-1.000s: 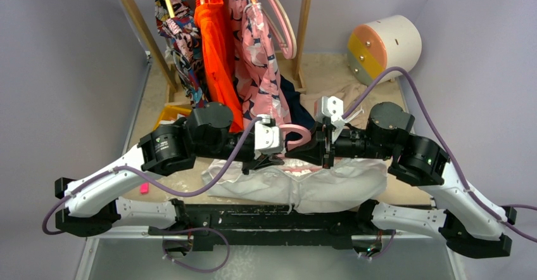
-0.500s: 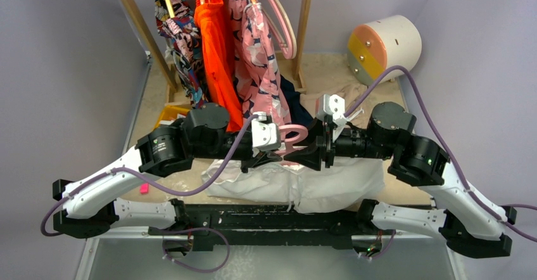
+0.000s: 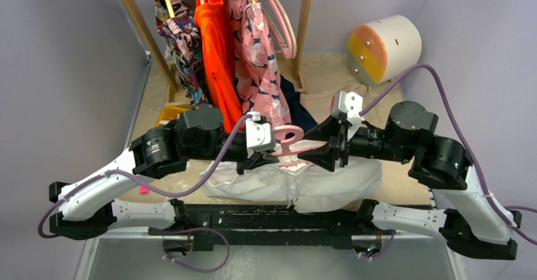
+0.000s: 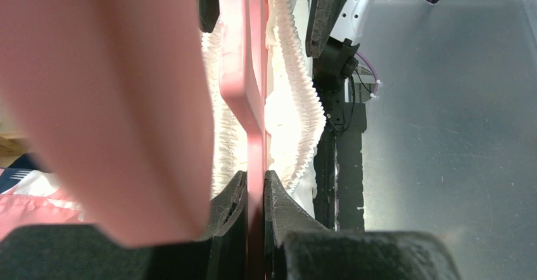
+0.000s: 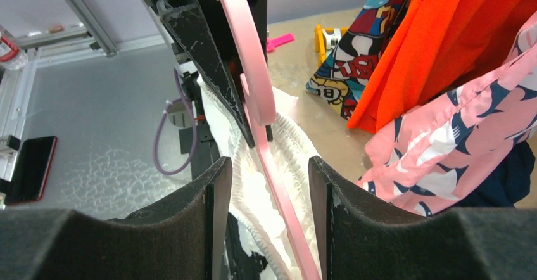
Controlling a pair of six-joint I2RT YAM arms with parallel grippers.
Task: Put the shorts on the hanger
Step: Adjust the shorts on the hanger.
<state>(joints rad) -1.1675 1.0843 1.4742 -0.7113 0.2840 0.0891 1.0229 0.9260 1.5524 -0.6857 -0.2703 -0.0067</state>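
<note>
The pink hanger (image 3: 297,146) is held level above the table between the two arms. My left gripper (image 4: 255,177) is shut on one of its slim arms, close to the loop hook (image 3: 286,134). The white shorts (image 3: 316,185) hang from the hanger, and their gathered waistband (image 4: 297,102) lies on both sides of the pink bar. My right gripper (image 5: 269,166) is open. The hanger arm (image 5: 253,77) and the waistband (image 5: 250,197) run between its fingers (image 5: 218,191) without being pinched. In the top view the right gripper (image 3: 310,158) sits just right of the hook.
Behind the arms a wooden rack (image 3: 304,26) carries a patterned garment (image 3: 180,39), an orange one (image 3: 215,52) and a pink one with navy-and-white pattern (image 3: 259,71). A white cylinder with a yellow and orange face (image 3: 383,49) stands at the back right. A small pink item (image 3: 144,189) lies on the left.
The right gripper has opened, letting go of the hanger and waistband, and its arm has drawn back to the right. The left arm has shifted slightly left, still gripping the hanger.
</note>
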